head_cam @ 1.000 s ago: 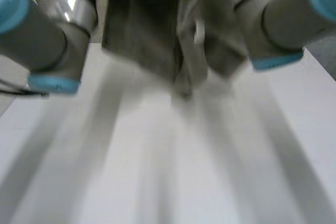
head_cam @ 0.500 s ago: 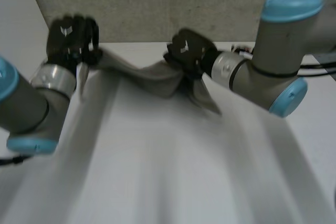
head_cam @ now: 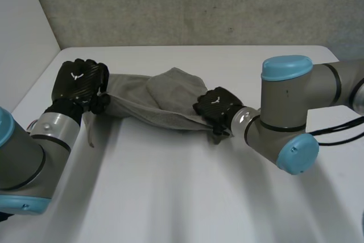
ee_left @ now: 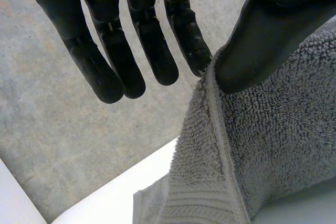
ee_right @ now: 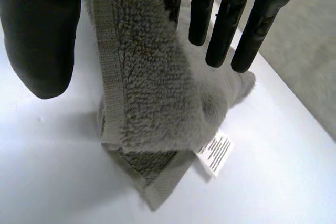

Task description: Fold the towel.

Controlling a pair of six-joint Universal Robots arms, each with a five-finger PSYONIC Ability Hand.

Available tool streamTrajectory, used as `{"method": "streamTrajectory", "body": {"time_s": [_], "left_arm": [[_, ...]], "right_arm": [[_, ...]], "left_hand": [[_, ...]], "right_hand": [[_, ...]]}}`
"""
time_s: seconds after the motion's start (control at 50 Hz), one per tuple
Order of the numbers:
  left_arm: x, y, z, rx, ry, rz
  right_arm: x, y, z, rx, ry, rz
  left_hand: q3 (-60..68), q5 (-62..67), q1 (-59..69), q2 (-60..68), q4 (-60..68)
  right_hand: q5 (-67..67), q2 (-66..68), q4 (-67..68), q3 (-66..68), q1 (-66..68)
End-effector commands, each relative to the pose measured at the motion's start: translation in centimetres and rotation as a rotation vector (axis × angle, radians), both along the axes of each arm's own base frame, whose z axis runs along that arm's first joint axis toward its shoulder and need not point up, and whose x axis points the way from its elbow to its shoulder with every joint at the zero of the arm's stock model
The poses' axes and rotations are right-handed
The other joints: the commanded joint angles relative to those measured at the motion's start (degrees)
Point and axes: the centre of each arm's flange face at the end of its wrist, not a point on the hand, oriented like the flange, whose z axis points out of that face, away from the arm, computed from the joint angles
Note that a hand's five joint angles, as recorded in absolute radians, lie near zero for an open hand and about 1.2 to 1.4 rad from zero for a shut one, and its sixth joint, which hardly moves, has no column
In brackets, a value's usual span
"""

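A grey towel (head_cam: 148,98) stretches between my two hands over the far part of the white table (head_cam: 182,192). My left hand (head_cam: 79,81) holds the towel's left end well above the table. In the left wrist view the thumb (ee_left: 262,40) pinches the hemmed edge of the towel (ee_left: 273,145) while the fingers stay straight. My right hand (head_cam: 216,106) is low at the towel's right end. In the right wrist view its fingers (ee_right: 231,19) are straight and spread from the thumb, and the towel (ee_right: 152,93) hangs loosely between them, its folded corner and white label (ee_right: 215,153) resting on the table.
A grey wall (head_cam: 187,4) runs close behind the table's far edge. The table's left edge (head_cam: 34,83) lies just beside my left hand. Bare white tabletop spreads in front of the towel towards me.
Both hands have brought the towel down from high up to the far part of the table and spread it sideways. The right hand's fingers have straightened off the towel.
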Motion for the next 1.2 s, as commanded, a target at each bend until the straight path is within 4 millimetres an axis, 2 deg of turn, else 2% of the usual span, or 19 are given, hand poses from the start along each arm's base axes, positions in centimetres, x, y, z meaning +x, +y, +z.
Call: {"method": "streamTrajectory", "body": {"time_s": [0.02,0.22,0.46,0.7,0.8,0.92,1.08,1.2], "left_arm": [[0.8,-0.4,1.0,-0.027,0.015,0.032],[2.5,-0.9,3.3,-0.064,0.095,0.076],[2.9,-0.8,4.1,-0.058,0.172,0.073],[2.9,-0.8,4.0,-0.052,0.175,0.073],[2.9,-0.8,4.0,-0.052,0.175,0.074],[2.9,-0.8,4.0,-0.05,0.175,0.074],[2.9,-0.8,4.0,-0.05,0.176,0.074],[2.9,-0.8,4.0,-0.051,0.179,0.074]], "right_arm": [[-1.3,-0.8,0.2,0.1,-0.179,-0.19],[-2.3,-2.0,-0.4,0.064,-0.228,-0.32],[-3.1,-2.1,-1.4,0.242,-0.395,-0.423],[-3.9,-0.3,-2.4,0.297,-0.371,-0.444],[-4.4,0.4,-3.4,0.34,-0.393,-0.476],[-4.2,0.7,-4.2,0.376,-0.438,-0.493],[-3.5,0.1,-4.9,0.385,-0.471,-0.493],[-2.3,-0.4,-5.3,0.374,-0.476,-0.468]], "left_hand": [[0.88,1.52,2.25,2.26,2.28],[0.88,1.52,2.25,2.26,2.28],[0.88,1.52,2.25,2.26,2.28],[0.88,1.52,2.25,2.26,2.28],[0.88,1.52,2.25,2.26,2.28],[0.88,1.52,2.25,2.26,2.28],[0.88,1.52,2.25,2.26,2.28],[0.88,1.52,2.25,2.26,2.28]], "right_hand": [[-1.11,-2.69,-2.59,-2.67,-2.85],[0.57,-1.01,-0.9,-0.98,-1.17],[4.61,3.03,3.14,3.05,2.87],[4.44,2.86,2.97,2.89,2.7],[3.43,1.86,1.96,1.88,1.7],[2.59,1.01,1.12,1.03,0.85],[2.42,0.84,0.95,0.87,0.68],[1.75,0.17,0.28,0.19,0.01]]}}
